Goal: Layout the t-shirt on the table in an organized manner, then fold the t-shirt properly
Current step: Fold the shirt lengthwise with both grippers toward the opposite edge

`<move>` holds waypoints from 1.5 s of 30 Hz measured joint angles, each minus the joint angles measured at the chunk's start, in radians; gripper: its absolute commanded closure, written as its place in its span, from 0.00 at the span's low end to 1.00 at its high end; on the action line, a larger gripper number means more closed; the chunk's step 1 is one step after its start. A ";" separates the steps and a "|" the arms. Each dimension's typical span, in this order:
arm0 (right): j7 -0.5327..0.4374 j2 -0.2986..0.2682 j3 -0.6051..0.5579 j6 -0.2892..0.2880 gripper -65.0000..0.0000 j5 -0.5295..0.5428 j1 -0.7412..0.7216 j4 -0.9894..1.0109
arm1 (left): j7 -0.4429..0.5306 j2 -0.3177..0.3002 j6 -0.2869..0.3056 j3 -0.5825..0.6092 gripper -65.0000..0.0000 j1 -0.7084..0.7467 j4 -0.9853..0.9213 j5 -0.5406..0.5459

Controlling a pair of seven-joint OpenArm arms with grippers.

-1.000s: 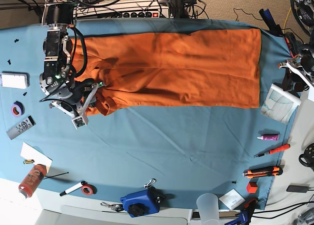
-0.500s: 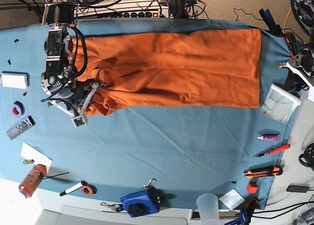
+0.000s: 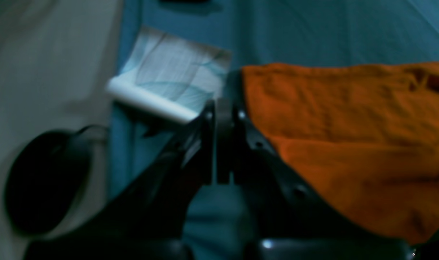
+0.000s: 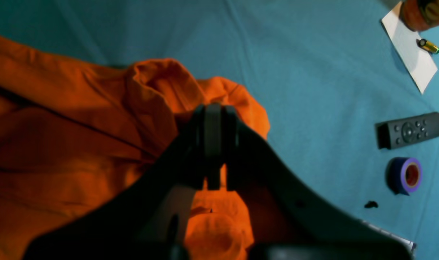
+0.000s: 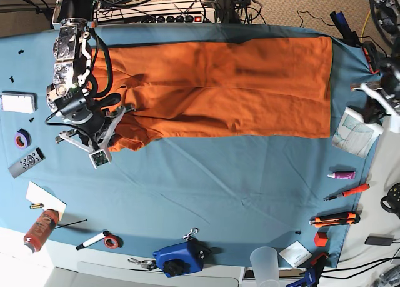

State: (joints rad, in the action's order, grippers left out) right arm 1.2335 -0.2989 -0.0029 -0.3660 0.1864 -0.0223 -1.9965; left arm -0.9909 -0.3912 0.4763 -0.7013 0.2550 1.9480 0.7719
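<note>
Orange shirt [image 5: 212, 90] upper frame; both jaws pressed together, neither visibly pinching cloth, so lifting may miss it.

A: Where does the t-shirt [image 5: 219, 90] lie on the surface [image 5: 219, 187]?

B: Across the twelve o'clock half in the base view, stretched from nine towards three.

A: And around it?

B: At nine, the right gripper [image 5: 103, 139] sits on its bunched end; beyond that, a tape roll [image 5: 22, 138] and a remote [image 5: 26, 162]. At three, a booklet [image 5: 356, 132] lies just off the far end, near the left gripper [image 3: 223, 108]. A cup [image 5: 265, 262] stands at six
</note>
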 measured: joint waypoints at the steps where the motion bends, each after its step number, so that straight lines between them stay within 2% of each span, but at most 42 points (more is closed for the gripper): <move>1: 0.000 0.000 0.000 0.000 1.00 0.001 0.000 0.000 | 0.039 0.000 0.035 0.040 0.83 0.000 0.000 -0.018; 3: 0.000 0.000 0.000 0.000 1.00 0.001 0.000 0.000 | 0.135 -0.003 0.066 0.136 0.69 -0.003 0.001 -0.134; 4: 0.001 0.000 0.000 0.000 1.00 -0.002 0.000 0.000 | 0.161 -0.006 0.064 0.187 0.65 -0.012 0.000 -0.216; 6: 0.001 0.000 0.000 0.000 1.00 -0.002 0.000 0.000 | 0.161 -0.014 0.047 0.279 0.64 -0.047 -0.009 -0.348; 8: 0.001 0.000 0.000 0.000 1.00 -0.002 0.002 0.000 | 0.161 -0.042 -0.005 0.364 0.64 -0.103 -0.045 -0.396; 10: 0.008 0.000 0.000 0.000 1.00 -0.002 0.006 0.000 | 0.141 -0.076 -0.010 0.444 0.64 -0.174 -0.117 -0.397; 13: 0.011 0.000 0.000 0.000 1.00 -0.003 0.016 0.000 | 0.045 -0.114 0.005 0.545 0.64 -0.286 -0.273 -0.397; 17: 0.012 0.000 0.000 -0.001 1.00 -0.028 0.022 0.000 | 0.021 -0.145 0.048 0.628 0.64 -0.414 -0.460 -0.380; 22: 0.012 0.000 0.000 -0.001 1.00 -0.029 0.022 0.000 | 0.011 -0.149 0.048 0.661 0.64 -0.495 -0.586 -0.349; 26: 0.012 0.000 0.000 -0.001 1.00 -0.029 0.022 0.000 | -0.154 -0.150 0.109 0.661 0.64 -0.500 -0.601 -0.233; 29: 0.012 0.000 0.000 -0.001 1.00 -0.029 0.023 0.000 | -0.200 -0.150 0.124 0.661 0.65 -0.496 -0.600 -0.147; 31: 0.011 0.000 0.000 -0.001 1.00 -0.029 0.023 0.000 | -0.198 -0.150 0.124 0.661 0.74 -0.493 -0.600 -0.132; 33: 0.011 0.000 0.000 -0.001 1.00 -0.029 0.023 0.000 | -0.179 -0.150 0.089 0.661 0.94 -0.491 -0.600 -0.132; 34: -0.002 0.000 0.000 -0.001 1.00 -0.032 0.023 0.001 | -0.156 -0.149 0.072 0.661 1.00 -0.490 -0.600 -0.133; 39: -0.181 -0.008 0.000 -0.044 1.00 -0.121 0.016 0.072 | -0.040 -0.149 -0.053 0.661 1.00 -0.492 -0.600 -0.159; 42: -0.238 -0.019 0.000 -0.048 1.00 -0.148 -0.010 0.178 | -0.037 -0.149 -0.077 0.661 1.00 -0.513 -0.603 -0.241; 45: -0.262 -0.019 0.000 -0.048 1.00 -0.156 -0.076 0.267 | -0.016 -0.156 -0.080 0.661 1.00 -0.541 -0.602 -0.245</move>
State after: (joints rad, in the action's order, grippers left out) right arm 0.9718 -0.3183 -0.0029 -0.4137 0.0307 -0.0986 -1.7290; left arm -1.0073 -0.5468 0.3958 -0.0402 -0.2859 1.3460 0.5266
